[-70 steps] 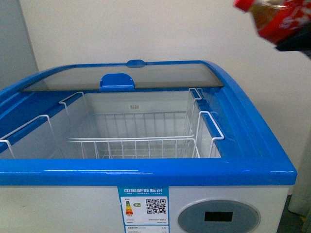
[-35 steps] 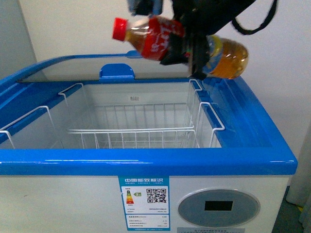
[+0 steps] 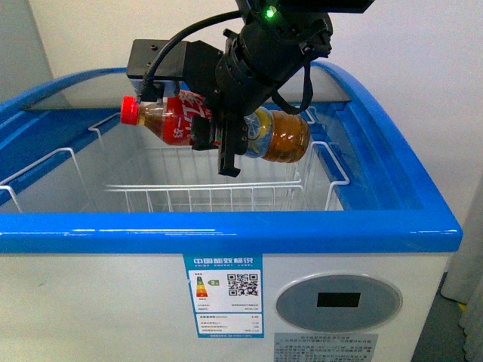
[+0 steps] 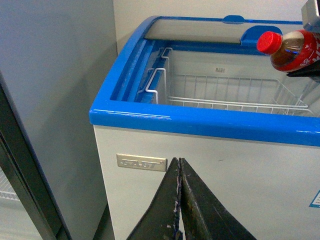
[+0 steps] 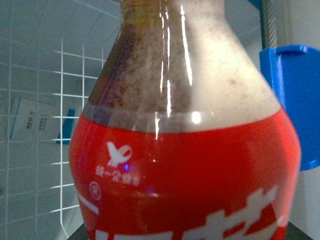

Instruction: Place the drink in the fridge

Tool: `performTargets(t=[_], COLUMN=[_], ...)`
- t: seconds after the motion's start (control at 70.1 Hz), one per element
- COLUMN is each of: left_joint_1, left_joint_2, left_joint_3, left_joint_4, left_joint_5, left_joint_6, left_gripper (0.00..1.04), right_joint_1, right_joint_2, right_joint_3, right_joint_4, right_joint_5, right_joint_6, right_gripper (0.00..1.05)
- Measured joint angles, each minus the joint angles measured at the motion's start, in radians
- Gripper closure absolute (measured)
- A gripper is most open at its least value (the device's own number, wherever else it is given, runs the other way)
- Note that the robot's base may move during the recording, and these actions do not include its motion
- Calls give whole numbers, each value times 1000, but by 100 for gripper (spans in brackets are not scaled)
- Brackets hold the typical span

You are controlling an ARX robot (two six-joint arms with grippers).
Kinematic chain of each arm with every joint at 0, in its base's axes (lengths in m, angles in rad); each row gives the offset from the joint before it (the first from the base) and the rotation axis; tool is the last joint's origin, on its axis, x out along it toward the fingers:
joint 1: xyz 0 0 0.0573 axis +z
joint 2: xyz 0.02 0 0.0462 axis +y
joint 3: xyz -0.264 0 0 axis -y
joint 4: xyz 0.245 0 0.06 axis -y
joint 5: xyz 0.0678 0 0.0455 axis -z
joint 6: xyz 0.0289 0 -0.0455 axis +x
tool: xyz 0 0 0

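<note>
While the left gripper (image 4: 178, 167) sits low down in front of the fridge's white side, its two fingers are pressed flat together with nothing between them. Closest on the fridge (image 3: 226, 241) are the grey display (image 3: 338, 302) and a blue paper sticker (image 3: 223, 305), then the shiny blue rim. Past the rim the top is open, and a white wire basket (image 3: 204, 197) sits inside with nothing in it that I can see. Over that basket the right gripper (image 3: 224, 136) holds the drink (image 3: 281, 137) tight around its red label. The bottle lies on its side in the air, with the red cap toward the robot's left and the fat end near the wire handle (image 3: 326, 178) on the right. It is not touching the basket yet. Up close in the right wrist view, the bottle fills nearly the whole picture. At the very back, the glass lid (image 3: 79, 92) is slid out of the way. I think the job now is to go down slowly and keep the bottle flat. The fat end should stay clear of that wire handle. The gripper should let go only when the bottle rests on the wires, because a round bottle could bounce or roll if dropped.
</note>
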Motion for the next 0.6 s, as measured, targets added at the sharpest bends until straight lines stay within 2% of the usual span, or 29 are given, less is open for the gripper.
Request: performTargets(t=[0.357, 0.599], left_joint_1=[0, 0], left_joint_2=[0, 0], left_joint_3=[0, 0], left_joint_4=[0, 0], left_joint_5=[0, 0], left_joint_6=[0, 0], left_gripper=[102, 102], right_joint_1=[-31, -32], right_joint_2=[137, 205], right_joint_3=[154, 158], right_joint_4=[-89, -57], right_joint_5=[3, 37], right_joint_6=[41, 36], right_gripper=[68, 68])
